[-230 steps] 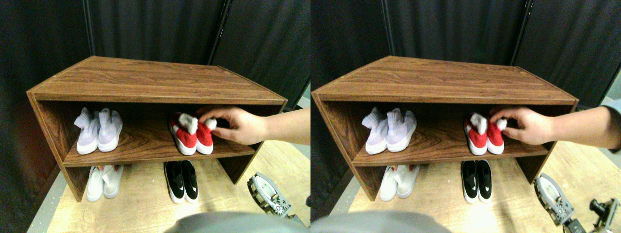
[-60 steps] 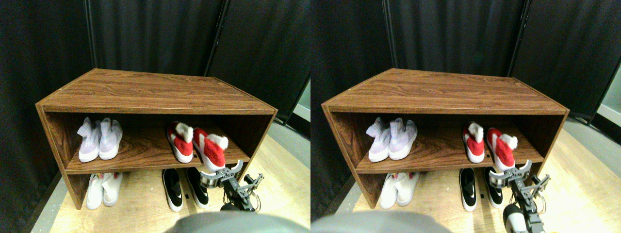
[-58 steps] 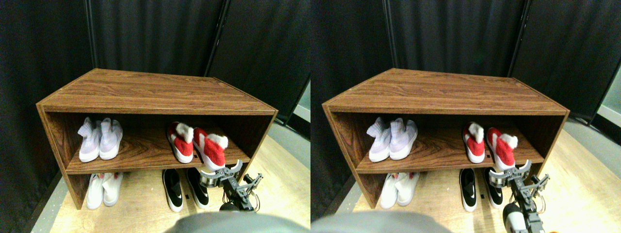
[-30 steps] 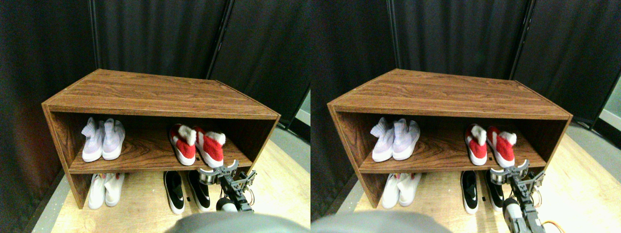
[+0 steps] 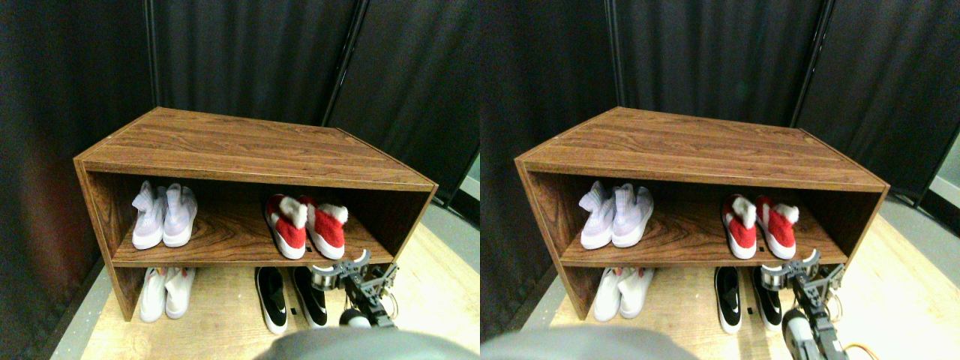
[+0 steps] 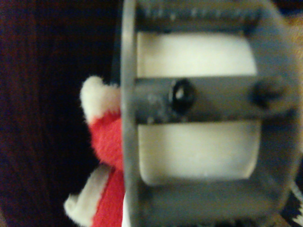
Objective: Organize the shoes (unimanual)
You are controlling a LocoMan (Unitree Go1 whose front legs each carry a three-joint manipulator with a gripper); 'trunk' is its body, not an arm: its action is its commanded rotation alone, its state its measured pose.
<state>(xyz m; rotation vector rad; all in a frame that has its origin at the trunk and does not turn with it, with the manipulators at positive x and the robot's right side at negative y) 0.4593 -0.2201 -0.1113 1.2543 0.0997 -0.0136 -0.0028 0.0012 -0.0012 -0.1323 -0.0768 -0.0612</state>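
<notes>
Right gripper (image 5: 341,271), jaws spread and empty, has backed off just below the shelf (image 5: 225,253) edge; red shoes (image 5: 307,227) now sit paired side by side on it just beyond the jaws, that pair apparently tidied.

Wooden shelf (image 5: 247,146): lavender shoes (image 5: 165,217) left, red shoes (image 5: 307,227) right. Floor (image 5: 225,322) beneath: white shoes (image 5: 165,292) left, black shoes (image 5: 289,296) right
</notes>
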